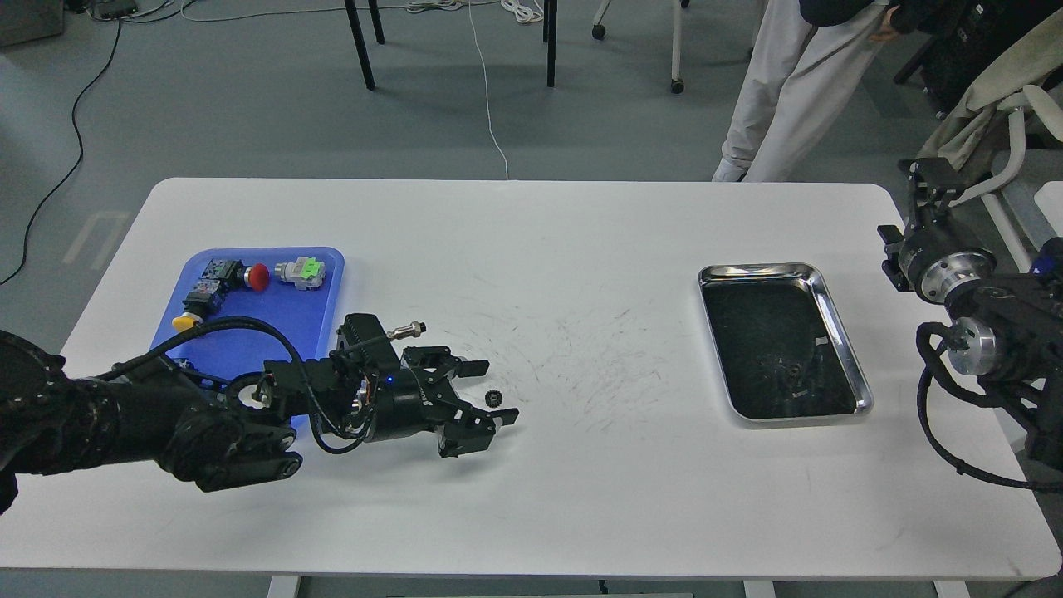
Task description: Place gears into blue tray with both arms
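— One white worktop (pixel 531 249) carries everything we see. What lies on it?

— At our far left sits the blue tray (pixel 249 332), partly covered by our left arm (pixel 166 415). In its far part lie three push-button switches: red-capped (pixel 237 276), green-marked (pixel 301 272) and yellow-capped (pixel 195 306).

— And on the right?

— A shiny steel tray (pixel 839 332) with a dark inside, well apart from the blue one. Our right arm (pixel 980 332) hangs beyond the worktop's right edge; its pincer (pixel 934 178) is dark and open.

— Our left pincer?

— The left pincer (pixel 490 390) reaches rightward, low over the worktop, its fingers spread wide and gripping nothing.

— Where is a gear?

— One small black gear (pixel 494 399) lies on the worktop between those spread fingers, just right of the blue tray and outside it. Whether a finger touches it, we cannot tell.
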